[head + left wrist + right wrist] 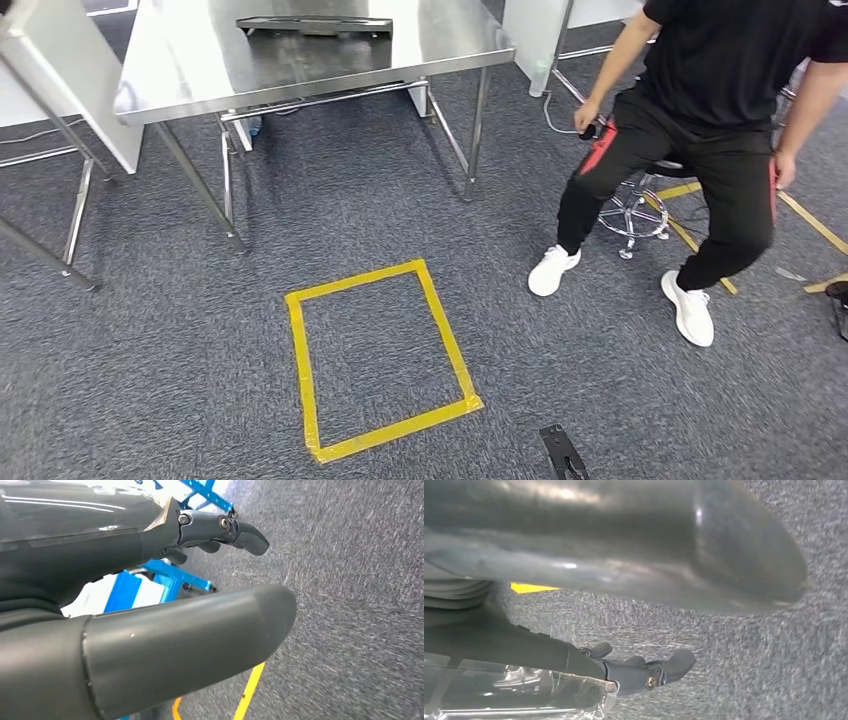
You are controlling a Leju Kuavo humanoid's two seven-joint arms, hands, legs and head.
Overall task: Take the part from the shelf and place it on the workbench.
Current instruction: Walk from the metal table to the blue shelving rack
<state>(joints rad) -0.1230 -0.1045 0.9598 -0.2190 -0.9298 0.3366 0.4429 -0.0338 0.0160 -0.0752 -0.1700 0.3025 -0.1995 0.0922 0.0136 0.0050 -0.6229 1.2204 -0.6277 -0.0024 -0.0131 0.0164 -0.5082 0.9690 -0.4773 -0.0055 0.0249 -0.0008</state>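
Hanging over grey carpet [150, 380], the left hand [150, 605] and right hand [624, 580] hold nothing, fingers loosely apart, so walking squarely into the yellow tape square [380, 355] facing the steel workbench [300, 60], where a dark part [315, 25] lies, seems wise.

Flat dark part [315, 25] lying on steel workbench [200, 70]

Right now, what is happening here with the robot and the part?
The robot stands on grey carpet facing a steel workbench, where a dark flat part lies near the far edge. Its left hand and right hand hang above the floor, holding nothing. A yellow tape rectangle marks the carpet. A person sits on a stool nearby.
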